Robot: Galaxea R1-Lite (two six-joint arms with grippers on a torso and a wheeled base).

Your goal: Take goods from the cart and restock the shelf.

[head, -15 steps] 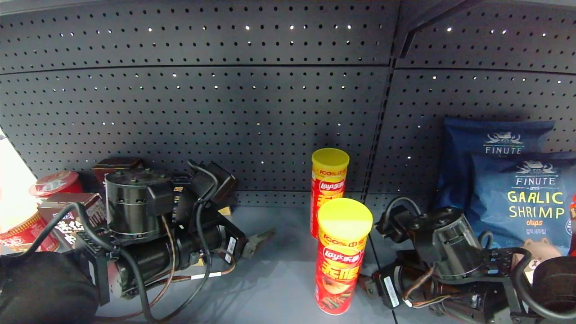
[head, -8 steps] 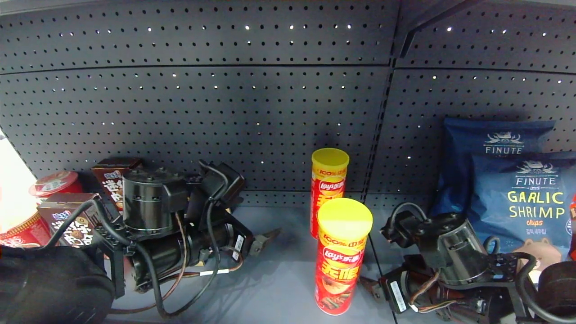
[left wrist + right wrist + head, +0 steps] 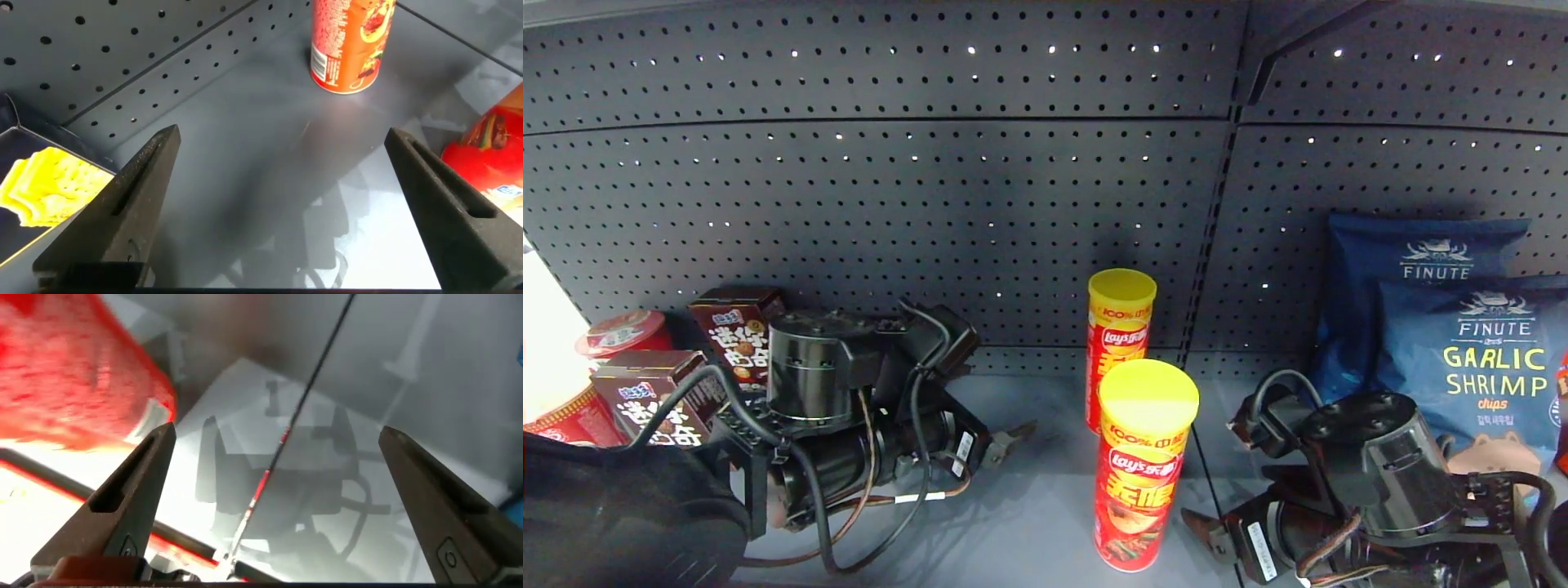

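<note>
dim shelf [image 3: 1029, 506] w/ glare far l. edge

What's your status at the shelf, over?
Grippers: left gripper open, empty; right gripper open, empty. On shelf: front chip can, rear chip can, both upright. Watch front chip can, close beside right gripper.

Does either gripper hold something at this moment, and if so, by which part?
Nothing is held. The left gripper stands open above the shelf floor; the right gripper stands open beside the front chip can, not around it.
</note>
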